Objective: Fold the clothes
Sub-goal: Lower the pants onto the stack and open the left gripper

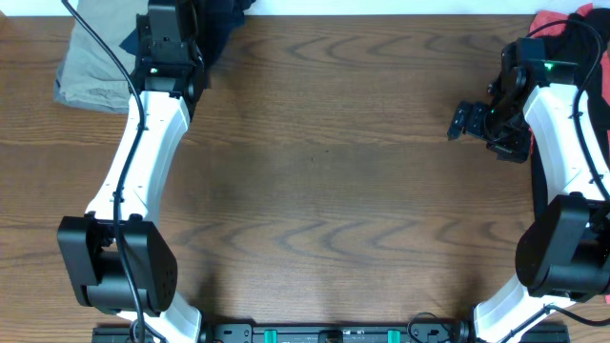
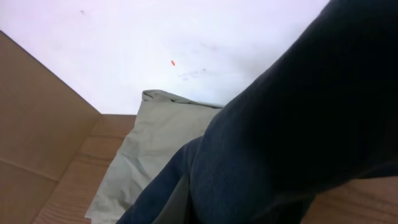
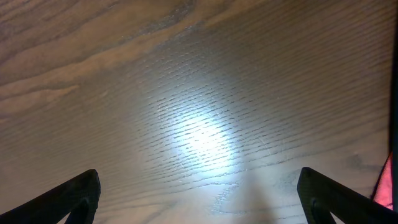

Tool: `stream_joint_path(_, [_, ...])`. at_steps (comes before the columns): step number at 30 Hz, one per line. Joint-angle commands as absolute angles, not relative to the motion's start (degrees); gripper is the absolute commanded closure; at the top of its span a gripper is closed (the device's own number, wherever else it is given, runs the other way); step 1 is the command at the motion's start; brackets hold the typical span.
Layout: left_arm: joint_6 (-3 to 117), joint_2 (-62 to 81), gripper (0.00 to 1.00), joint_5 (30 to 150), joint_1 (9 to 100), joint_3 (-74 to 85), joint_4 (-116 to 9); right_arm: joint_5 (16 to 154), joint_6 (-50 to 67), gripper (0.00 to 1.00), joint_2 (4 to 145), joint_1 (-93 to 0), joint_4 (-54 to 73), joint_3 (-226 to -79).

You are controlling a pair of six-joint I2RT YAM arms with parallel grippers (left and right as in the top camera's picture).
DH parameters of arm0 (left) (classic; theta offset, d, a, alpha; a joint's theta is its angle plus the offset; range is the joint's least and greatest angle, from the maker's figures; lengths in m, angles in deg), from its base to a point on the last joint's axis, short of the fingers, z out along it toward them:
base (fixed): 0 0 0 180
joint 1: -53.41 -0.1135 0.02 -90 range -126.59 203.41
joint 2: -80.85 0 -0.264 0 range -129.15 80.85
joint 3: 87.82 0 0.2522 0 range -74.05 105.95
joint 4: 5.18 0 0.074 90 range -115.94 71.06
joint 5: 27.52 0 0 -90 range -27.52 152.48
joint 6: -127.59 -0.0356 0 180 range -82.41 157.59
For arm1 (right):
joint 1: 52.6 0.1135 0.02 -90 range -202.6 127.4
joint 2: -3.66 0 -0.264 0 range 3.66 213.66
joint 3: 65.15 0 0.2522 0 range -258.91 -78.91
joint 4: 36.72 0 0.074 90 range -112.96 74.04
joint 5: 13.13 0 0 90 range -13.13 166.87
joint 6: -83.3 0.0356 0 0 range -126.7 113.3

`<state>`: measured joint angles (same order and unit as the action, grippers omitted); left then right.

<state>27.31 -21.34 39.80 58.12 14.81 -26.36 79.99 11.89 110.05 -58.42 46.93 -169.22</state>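
Observation:
The clothes, a dark navy denim-like garment (image 1: 225, 23), hang from my left gripper above the table's far edge, left of centre. In the left wrist view the navy cloth (image 2: 292, 130) fills the right and bottom, right against the camera and covering the fingers. My left gripper (image 1: 186, 19) is at the garment's left edge and appears shut on it. My right gripper (image 1: 467, 121) is at the right side of the table, apart from the garment. In the right wrist view it (image 3: 199, 186) is wide open and empty over bare wood.
Folded khaki-beige trousers (image 1: 91, 67) lie at the far left corner, next to the navy garment, also in the left wrist view (image 2: 149, 149). A red cloth (image 1: 562, 21) and dark cloth lie at the far right corner. A brown cardboard wall (image 2: 37, 118) stands at left.

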Motion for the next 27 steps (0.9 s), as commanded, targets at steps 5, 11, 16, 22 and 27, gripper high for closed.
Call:
stream_joint_path(5, [31.1,-22.7,0.94,38.6,54.8,16.4,-25.2,79.7,11.0,0.01,109.7,-58.9,47.1,-169.5])
stream_joint_path(11, [31.1,-26.1,0.94,38.6,51.4,16.4,-22.4,79.7,11.0,0.01,109.7,-58.9,47.1,-169.5])
stream_joint_path(16, [31.0,-29.2,0.94,38.9,48.9,16.4,-19.4,79.7,11.0,0.01,109.7,-58.9,47.1,-169.6])
stream_joint_path(22, [31.0,-33.9,0.94,38.9,46.4,16.4,-16.2,79.7,11.0,0.01,109.7,-58.9,47.1,-169.6])
stream_joint_path(27, [31.0,-36.8,0.89,38.9,44.5,16.4,-13.2,79.7,11.0,0.01,109.7,-58.9,47.1,-169.5])
